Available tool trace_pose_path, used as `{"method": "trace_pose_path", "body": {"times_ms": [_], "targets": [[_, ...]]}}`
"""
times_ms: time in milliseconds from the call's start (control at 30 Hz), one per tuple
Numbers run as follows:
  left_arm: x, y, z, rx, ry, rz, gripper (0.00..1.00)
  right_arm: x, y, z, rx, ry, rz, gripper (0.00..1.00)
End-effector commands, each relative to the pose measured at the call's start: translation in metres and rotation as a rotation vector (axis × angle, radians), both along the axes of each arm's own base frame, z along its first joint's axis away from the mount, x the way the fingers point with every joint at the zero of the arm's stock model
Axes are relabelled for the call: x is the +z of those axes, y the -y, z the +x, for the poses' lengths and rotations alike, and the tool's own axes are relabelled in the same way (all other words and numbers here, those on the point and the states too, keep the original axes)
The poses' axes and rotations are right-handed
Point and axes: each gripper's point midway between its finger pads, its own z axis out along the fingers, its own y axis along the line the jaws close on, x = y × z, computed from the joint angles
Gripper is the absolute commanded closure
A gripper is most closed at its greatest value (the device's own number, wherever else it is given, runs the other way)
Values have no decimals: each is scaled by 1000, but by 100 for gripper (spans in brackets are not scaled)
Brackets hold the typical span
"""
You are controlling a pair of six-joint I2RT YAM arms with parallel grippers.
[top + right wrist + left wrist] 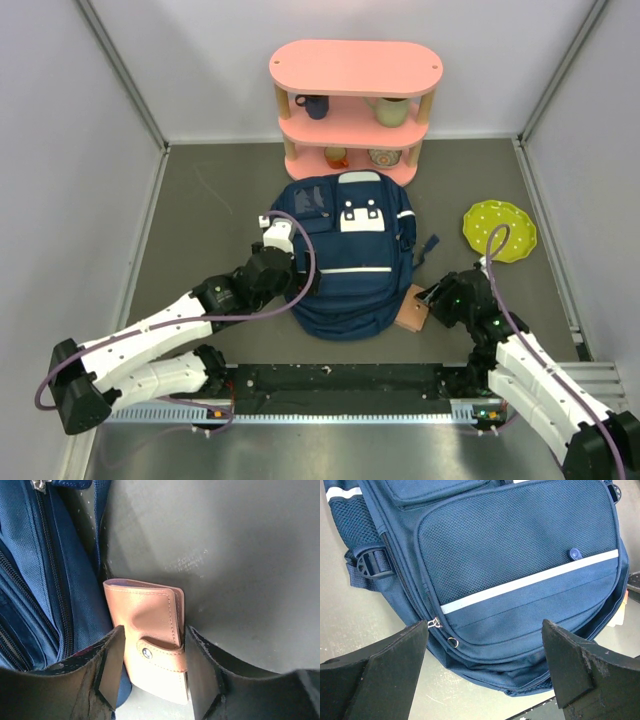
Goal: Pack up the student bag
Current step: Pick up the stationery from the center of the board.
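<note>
The student bag (350,250) lies flat at the table's middle, navy with white stripes and a white patch near its top. It also shows in the left wrist view (520,545) and the right wrist view (30,580). My left gripper (285,245) hovers over the bag's left side; its jaws (485,624) are wide open and empty above the bag's lower front pocket. A tan leather wallet (411,310) with a snap strap lies against the bag's lower right edge. My right gripper (430,297) is closing its jaws on the wallet (150,625).
A pink three-tier shelf (355,100) stands behind the bag, holding a blue mug (313,105), a green mug (392,110) and two small bowls (337,157). A yellow-green dotted plate (499,230) lies at the right. Grey walls enclose the table.
</note>
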Motion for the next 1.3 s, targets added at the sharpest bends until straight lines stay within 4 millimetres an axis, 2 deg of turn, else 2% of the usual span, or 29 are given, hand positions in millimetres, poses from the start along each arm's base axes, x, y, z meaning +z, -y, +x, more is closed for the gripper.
{"method": "trace_pose_path", "body": {"times_ms": [0,33,100,133,200,300,333,433,467,533,667,700,833,967,1133,1200,1233,1267], "targets": [[16,11,6,-13,34,-50,1,11,-11,4,61,40,34,55],[16,12,6,-12,33,-51,1,14,-11,5,69,51,28,64],[14,12,6,-12,31,-50,1,17,-10,6,73,65,22,69],[14,12,6,-12,31,-49,1,19,-10,8,76,76,18,77],[13,11,6,-11,31,-47,1,24,-10,10,81,91,14,83],[12,11,6,-10,29,-43,1,29,-9,13,91,111,-5,99],[13,11,6,-9,30,-42,1,30,-8,14,90,116,-15,100],[14,11,6,-10,32,-47,1,36,-2,16,84,116,-53,100],[15,11,7,-10,34,-49,1,34,0,10,87,87,-68,100],[16,12,6,-13,35,-51,1,45,11,14,40,105,-114,100],[26,15,7,-18,51,-78,1,69,29,10,-20,148,-162,100],[31,16,8,-21,63,-93,1,81,35,8,-41,170,-175,100],[43,27,8,-65,87,-134,1,105,39,7,-44,221,-187,100],[46,44,8,-126,82,-149,1,131,32,9,-15,274,-154,100],[57,67,7,-194,90,-239,1,165,11,12,91,379,-89,100],[72,84,5,-249,111,-323,1,179,-8,11,172,427,-20,100],[71,89,3,-269,105,-340,1,181,-14,11,197,427,2,100],[87,100,6,-294,150,-408,1,189,-21,14,219,464,39,100]]}}
